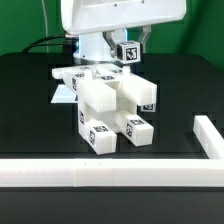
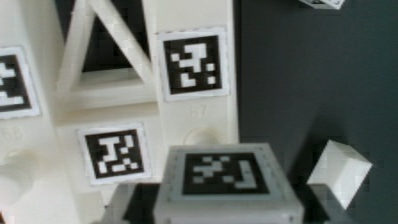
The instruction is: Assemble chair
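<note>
The arm hangs over the back of the black table (image 1: 30, 110), with the gripper (image 1: 127, 42) low behind the half-built chair (image 1: 112, 100). A small tagged piece (image 1: 128, 52) sits right at the fingers. They are clamped on it.

The chair stands mid-table, a chunky white block with two tagged legs (image 1: 100, 133) pointing toward the white rail (image 1: 100, 176) in front. Flat parts (image 1: 72, 82) lie just behind it, on the exterior view's left.

The wrist view shows a slatted frame (image 2: 125, 60) with marker tags, a tagged block (image 2: 222, 172) close below it, and a small white piece (image 2: 338, 168) off to one side.

Now the risks. Everything is packed tight. If the gripper drops off-centre, a finger could catch the frame and shove the whole chair sideways. A skewed grasp could tilt the part and jam it in the joint. Nothing seems to pin the chair down, so a hard push may slide it.
</note>
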`<state>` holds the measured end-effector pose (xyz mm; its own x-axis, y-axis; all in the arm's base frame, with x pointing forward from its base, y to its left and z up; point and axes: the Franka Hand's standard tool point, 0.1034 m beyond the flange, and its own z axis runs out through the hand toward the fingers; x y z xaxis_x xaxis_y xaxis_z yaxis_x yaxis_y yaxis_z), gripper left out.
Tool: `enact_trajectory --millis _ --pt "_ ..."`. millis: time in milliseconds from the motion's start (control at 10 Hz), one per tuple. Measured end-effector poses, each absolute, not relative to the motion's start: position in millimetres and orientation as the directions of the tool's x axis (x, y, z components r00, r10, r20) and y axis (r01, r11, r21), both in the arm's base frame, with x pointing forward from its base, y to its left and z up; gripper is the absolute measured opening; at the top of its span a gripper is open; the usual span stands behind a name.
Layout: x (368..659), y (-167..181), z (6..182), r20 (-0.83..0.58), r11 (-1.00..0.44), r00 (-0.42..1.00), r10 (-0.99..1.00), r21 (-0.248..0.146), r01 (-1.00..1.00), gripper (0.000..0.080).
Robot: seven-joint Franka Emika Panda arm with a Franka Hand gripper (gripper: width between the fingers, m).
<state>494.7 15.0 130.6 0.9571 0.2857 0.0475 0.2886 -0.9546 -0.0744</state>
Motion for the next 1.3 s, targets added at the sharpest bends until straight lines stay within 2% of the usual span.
enact_trajectory --millis 900,1300 --pt "490.0 10.3 113.5 0.017 -0.955 0.957 0.29 -0.065 0.29 0.0272" --pt "493.1 9.6 113.0 0.018 -0.954 0.956 0.292 -0.061 0.292 0.0272"
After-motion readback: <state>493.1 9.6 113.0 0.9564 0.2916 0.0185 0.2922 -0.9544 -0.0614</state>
